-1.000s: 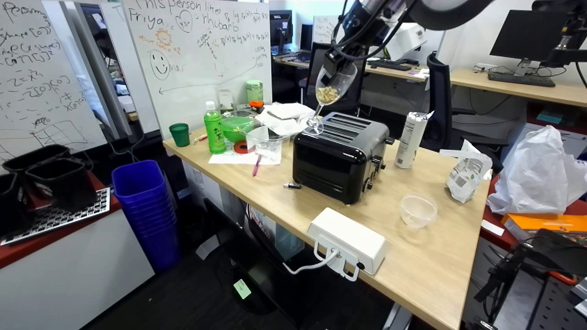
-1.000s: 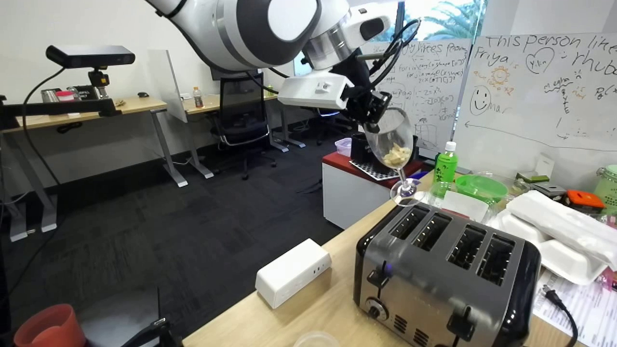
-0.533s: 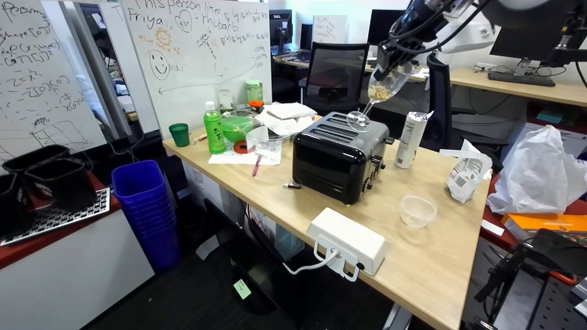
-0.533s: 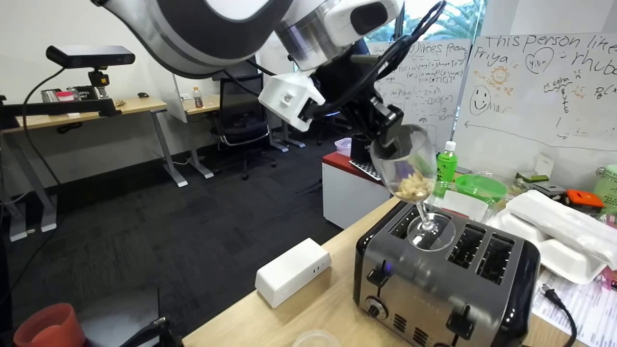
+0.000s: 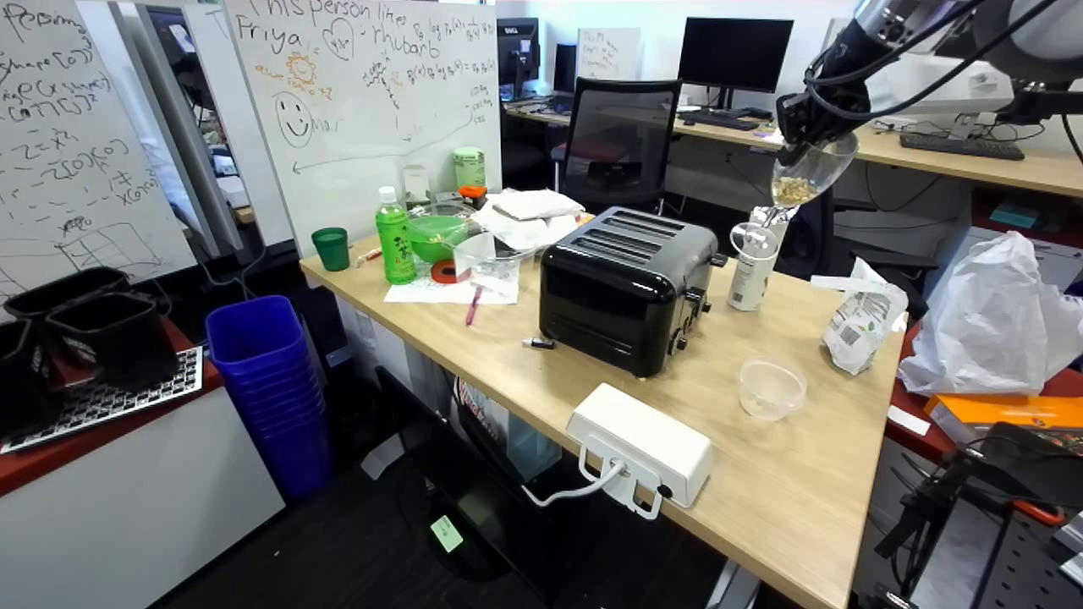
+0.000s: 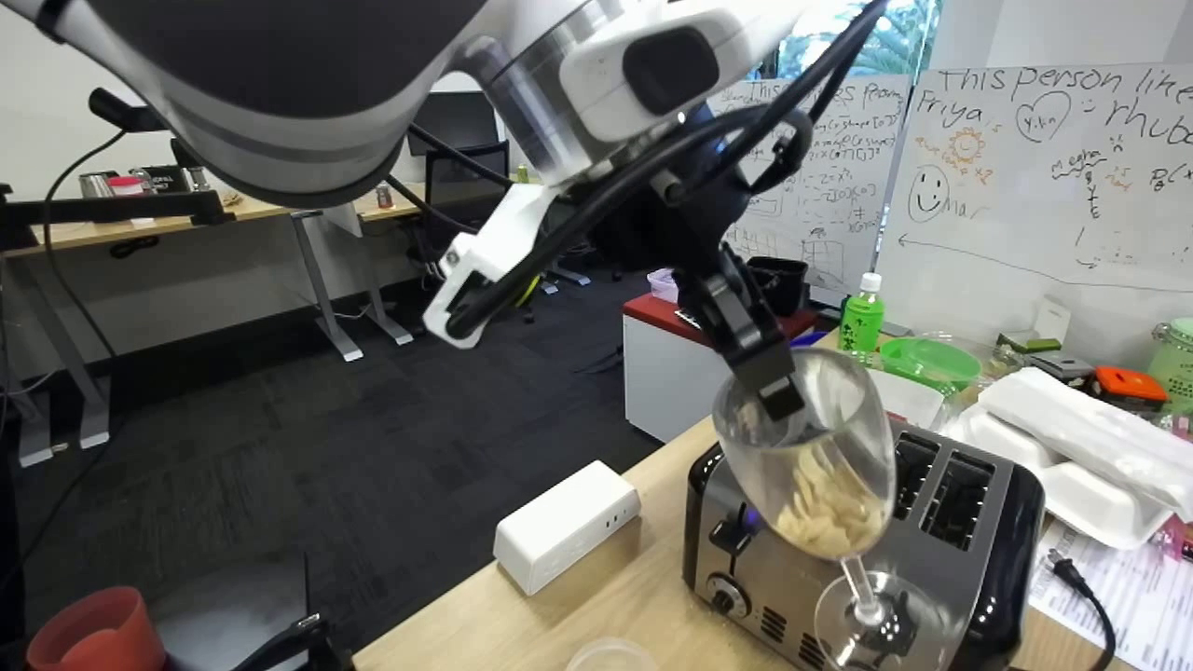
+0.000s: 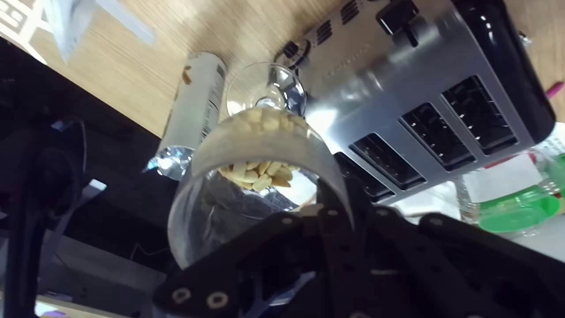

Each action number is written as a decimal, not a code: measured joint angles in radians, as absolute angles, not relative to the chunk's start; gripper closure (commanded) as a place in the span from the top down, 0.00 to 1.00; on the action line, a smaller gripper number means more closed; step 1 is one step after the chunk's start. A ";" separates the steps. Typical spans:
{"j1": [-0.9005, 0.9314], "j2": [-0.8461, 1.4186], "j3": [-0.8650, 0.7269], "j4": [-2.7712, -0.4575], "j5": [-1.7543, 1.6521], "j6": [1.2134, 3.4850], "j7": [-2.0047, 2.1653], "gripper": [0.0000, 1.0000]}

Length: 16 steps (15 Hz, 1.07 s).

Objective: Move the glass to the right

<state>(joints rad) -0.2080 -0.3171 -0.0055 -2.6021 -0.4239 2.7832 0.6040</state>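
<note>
The glass is a clear stemmed wine glass holding pale nut-like pieces, seen in both exterior views and in the wrist view. It hangs tilted in the air, with its foot lower than its rim. My gripper is shut on the rim wall, one finger inside the bowl, as also shows in an exterior view and in the wrist view. In the wrist view the foot overlaps the gap between the toaster and a white tube. The part of the rim between the fingers is hidden.
The black toaster stands on the table. The white tube, a crumpled bag and a stemless plastic cup stand to its right. A white power box sits at the near edge. Bottle and clutter lie left.
In an exterior view, the arm has carried the glass rightward from above the toaster to in front of the white tube. In an exterior view, it has come nearer and lower. The grip stays shut.
</note>
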 measured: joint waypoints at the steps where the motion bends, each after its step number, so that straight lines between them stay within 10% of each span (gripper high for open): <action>1: -0.231 -0.311 0.006 -2.607 -0.412 2.771 0.625 0.02; 16: -0.194 0.135 -0.040 -2.460 -0.205 2.768 0.790 0.02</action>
<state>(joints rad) -0.1939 0.1350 -0.0398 -2.4597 -0.2049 2.7681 0.7900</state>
